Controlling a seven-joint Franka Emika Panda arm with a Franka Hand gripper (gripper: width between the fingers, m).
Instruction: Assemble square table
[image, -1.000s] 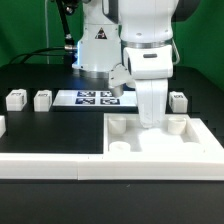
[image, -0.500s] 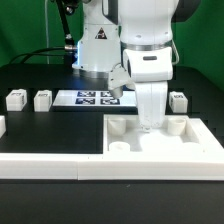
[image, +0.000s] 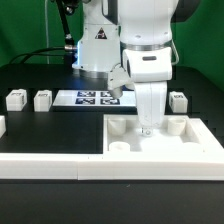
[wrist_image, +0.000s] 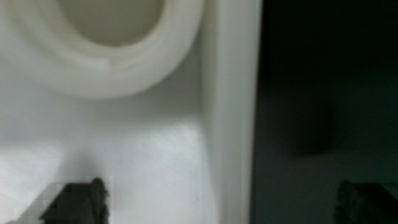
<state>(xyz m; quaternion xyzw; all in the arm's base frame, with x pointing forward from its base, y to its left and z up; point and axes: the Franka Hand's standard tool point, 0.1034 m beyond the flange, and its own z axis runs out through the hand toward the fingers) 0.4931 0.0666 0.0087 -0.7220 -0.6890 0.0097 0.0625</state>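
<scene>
Starting at the exterior view's left, two small white legs (image: 15, 99) (image: 42, 99) stood on the dark worktop (image: 40, 130). Just beside them lay the marker board (image: 90, 99), and none of these had shifted over the last second. Along the front ran the long white border rail (image: 50, 166), which was also unmoved.

Further right, the square table top (image: 170, 143) sat against that rail, rim up and with round sockets in its corners. The hand (image: 148, 126) hung over its far rim. Compared with a second before, the fingers had opened wide. Otherwise at most the hand had eased a shade lower toward the rim, and the top had not moved.

In the wrist view the two fingertips (wrist_image: 80, 202) stood well apart. One was over the white floor of the top (wrist_image: 107, 130), near a corner socket (wrist_image: 71, 65), and the other was over the dark worktop. The rim wall ran between them and touched neither fingertip, so the hand was spread and held nothing.

We judged this to be a release at the rim. The hand looked to have just let go of the rim, probably after dragging or squaring the top before any leg went in.

At the far right a third leg (image: 178, 99) waited behind the top, untouched.
</scene>
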